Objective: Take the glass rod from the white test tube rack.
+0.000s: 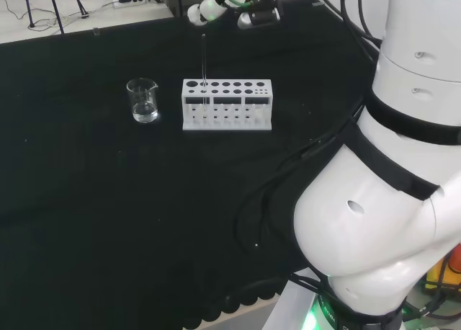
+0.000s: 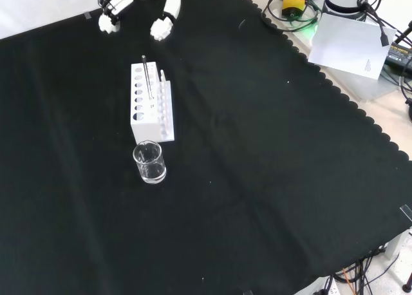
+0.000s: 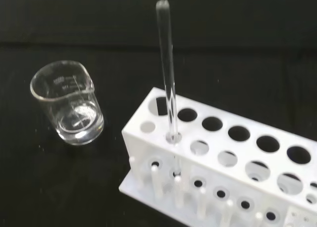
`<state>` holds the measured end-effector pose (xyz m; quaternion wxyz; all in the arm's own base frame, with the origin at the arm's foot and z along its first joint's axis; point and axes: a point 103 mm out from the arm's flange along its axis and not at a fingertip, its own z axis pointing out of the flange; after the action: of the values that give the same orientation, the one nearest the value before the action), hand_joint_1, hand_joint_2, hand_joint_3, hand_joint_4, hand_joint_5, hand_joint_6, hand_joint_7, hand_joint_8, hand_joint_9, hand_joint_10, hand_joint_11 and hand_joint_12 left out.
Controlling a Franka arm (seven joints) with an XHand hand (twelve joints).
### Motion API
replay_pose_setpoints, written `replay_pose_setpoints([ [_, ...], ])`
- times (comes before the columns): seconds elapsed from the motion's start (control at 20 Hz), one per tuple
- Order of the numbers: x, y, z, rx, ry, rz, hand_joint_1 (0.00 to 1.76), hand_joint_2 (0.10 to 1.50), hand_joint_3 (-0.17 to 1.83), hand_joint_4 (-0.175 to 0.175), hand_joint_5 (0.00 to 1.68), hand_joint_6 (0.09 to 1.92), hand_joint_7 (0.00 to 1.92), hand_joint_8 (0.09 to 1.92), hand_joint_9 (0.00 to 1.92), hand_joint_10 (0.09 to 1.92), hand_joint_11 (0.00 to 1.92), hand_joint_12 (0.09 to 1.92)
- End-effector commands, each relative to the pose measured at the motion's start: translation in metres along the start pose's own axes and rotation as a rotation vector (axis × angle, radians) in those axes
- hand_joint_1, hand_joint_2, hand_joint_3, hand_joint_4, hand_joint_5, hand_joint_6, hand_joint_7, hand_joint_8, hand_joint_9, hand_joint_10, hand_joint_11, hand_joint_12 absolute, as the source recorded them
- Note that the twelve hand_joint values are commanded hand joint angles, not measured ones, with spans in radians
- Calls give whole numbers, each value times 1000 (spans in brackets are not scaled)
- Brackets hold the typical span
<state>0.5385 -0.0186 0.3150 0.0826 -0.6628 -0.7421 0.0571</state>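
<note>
The glass rod [image 3: 167, 68] stands straight up in a hole near one end of the white test tube rack [image 1: 227, 105], next to a small beaker [image 2: 149, 161]. The hand [image 2: 138, 2] is well apart from the rod, fingers relaxed and holding nothing. It should come close, pinch the rod's top, then lift straight up so the rack stays still.

Glass rod [image 2: 147, 76] upright in rack [image 2: 143, 118]; hand [image 2: 138, 5] apart.

White rack [image 1: 227, 104] with dark round holes, clear glass rod [image 3: 166, 68], clear beaker [image 1: 143, 100], black cloth [image 2: 257, 166], black and white hand [image 2: 138, 2]
</note>
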Motion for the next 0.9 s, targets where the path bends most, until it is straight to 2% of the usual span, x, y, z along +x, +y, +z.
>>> replay_pose_setpoints([
  [0.05, 0, 0, 15, 29, -7, 0, 508, 968, 440, -103, 117, 87, 185, 857, 436, 865, 27, 1450],
  [0.9, -1, -2, 55, 106, -9, -21, 507, 971, 450, -108, 156, 87, 307, 892, 559, 871, 89, 1432],
])
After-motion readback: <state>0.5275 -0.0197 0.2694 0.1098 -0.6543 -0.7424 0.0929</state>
